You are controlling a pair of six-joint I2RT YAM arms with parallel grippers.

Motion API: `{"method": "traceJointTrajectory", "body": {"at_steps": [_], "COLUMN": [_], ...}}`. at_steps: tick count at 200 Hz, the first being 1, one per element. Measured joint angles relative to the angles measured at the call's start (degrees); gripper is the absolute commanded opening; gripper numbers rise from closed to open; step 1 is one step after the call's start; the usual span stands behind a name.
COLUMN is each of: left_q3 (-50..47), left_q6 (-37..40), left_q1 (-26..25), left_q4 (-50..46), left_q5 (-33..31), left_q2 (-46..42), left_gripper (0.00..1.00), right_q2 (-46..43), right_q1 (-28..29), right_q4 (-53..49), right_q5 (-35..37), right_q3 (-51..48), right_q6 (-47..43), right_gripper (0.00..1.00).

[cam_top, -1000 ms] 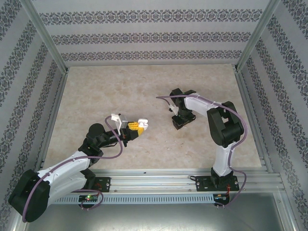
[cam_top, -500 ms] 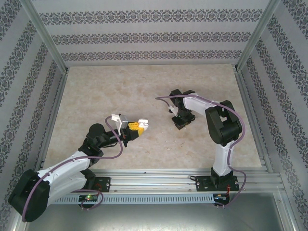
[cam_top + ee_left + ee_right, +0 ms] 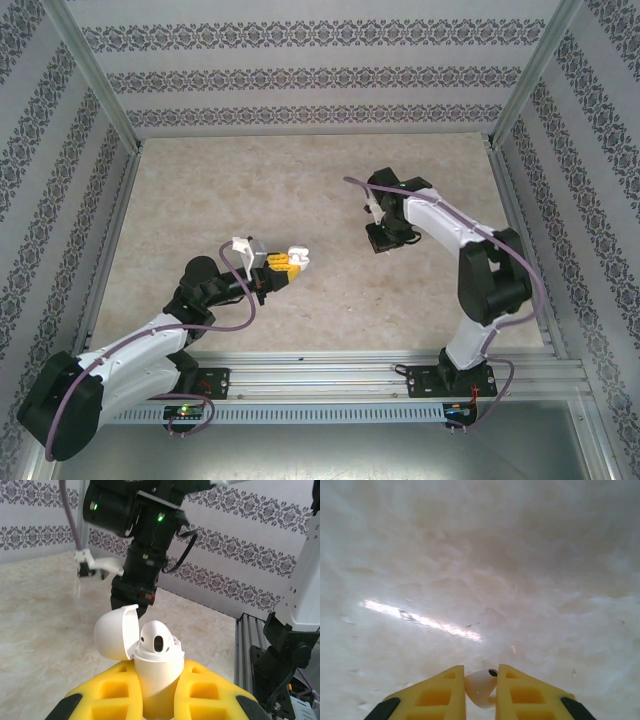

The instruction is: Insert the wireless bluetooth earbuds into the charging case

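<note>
The small white plastic earbud (image 3: 480, 689) is pinched between the yellow fingers of the right gripper (image 3: 480, 676), over the beige marble-pattern table (image 3: 470, 570). The left gripper (image 3: 157, 690) clamps the white rounded charging case (image 3: 152, 672), with its lid (image 3: 116, 634) open.

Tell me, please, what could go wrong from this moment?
1. The right gripper pinches the white earbud only at its very fingertips, so it may slip or twist out while carried.
2. The charging case sits in the left gripper with its lid open beside the opening; the wide fingers might knock that lid.
</note>
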Motion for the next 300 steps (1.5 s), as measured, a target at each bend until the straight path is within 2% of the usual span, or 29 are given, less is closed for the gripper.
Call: {"method": "traceJointTrajectory", "body": {"at_steps": [55,89,114,166,191,300], "left_q3": [3.65,5.03,5.99,6.34,6.34,6.34], "left_q6": [2.03,2.58,3.50,3.91,3.87,3.19], "left_q1": [-0.07,-0.72,-1.16,-1.84,-1.88,-2.29], "left_q4": [2.36,5.44,7.63,11.13,13.11,15.65], "left_q5": [0.00,-0.52,-1.40,-2.80,-2.82,-4.15], "left_q2": [4.20,7.67,8.70,9.31,9.29,7.13], "left_gripper": [0.00,0.00,0.00,0.00,0.00,0.00], "right_q2": [-16.41,-26.64,-30.71,-31.80,-31.30,-30.64], "right_q1": [4.50,8.61,11.61,21.66,24.63,25.75], "right_q4": [0.63,5.79,9.31,18.82,23.41,33.22], "right_q5": [-2.12,-4.96,-6.29,-8.74,-9.88,-10.19], "right_q3": [-0.02,-1.16,-1.29,-2.67,-2.95,-5.92], "right_q6": [12.20,21.03,26.36,35.36,38.80,46.36], "right_gripper": [0.15,0.15,0.15,0.16,0.16,0.16]}}
